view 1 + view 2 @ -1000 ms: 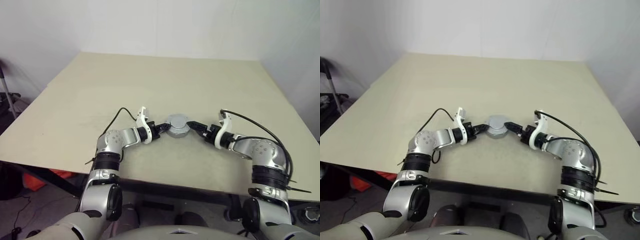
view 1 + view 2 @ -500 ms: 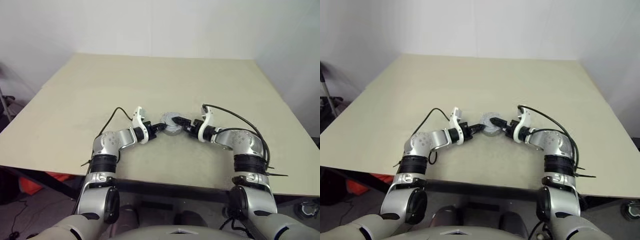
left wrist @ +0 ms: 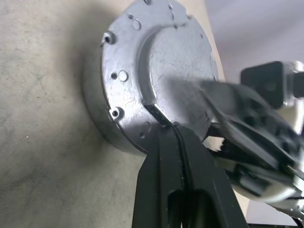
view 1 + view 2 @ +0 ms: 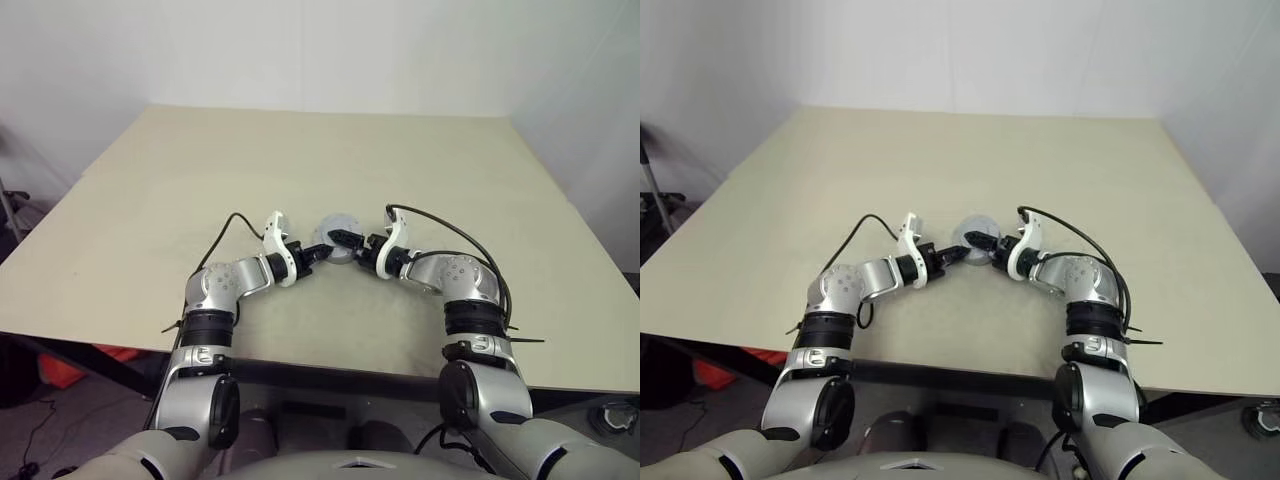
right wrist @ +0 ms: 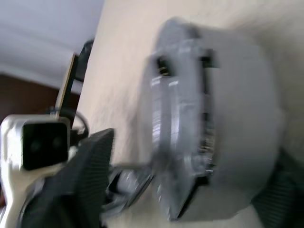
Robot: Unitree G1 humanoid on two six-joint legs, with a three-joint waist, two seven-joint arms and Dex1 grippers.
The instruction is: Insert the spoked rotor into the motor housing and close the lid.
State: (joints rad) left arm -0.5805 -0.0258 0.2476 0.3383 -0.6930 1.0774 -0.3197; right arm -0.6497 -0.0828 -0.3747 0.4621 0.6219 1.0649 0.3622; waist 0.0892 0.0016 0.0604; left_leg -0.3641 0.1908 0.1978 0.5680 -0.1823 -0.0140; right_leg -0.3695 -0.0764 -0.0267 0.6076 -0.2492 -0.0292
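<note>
Your housing (image 4: 337, 236) sits on the worktop (image 4: 300, 170) at the frame's centre, lid (image 3: 161, 66) on top. Your left hand (image 3: 176, 130) is pinched closed against its rim. Your right hand (image 4: 335, 238) reaches over it; its fingers are open; I cannot tell whether they are moving.

Dull cast-metal motor housing (image 3: 152, 71) (speckled, faintly pitted) on matt table (image 4: 420, 160).

Both arms are silver-grey metal with rounded joint shells and black ribbed bands. Each wrist carries a white bracket before black tapered fingers: left gripper (image 4: 318, 251), right gripper (image 4: 338, 238). A black cable loops from each wrist.
</note>
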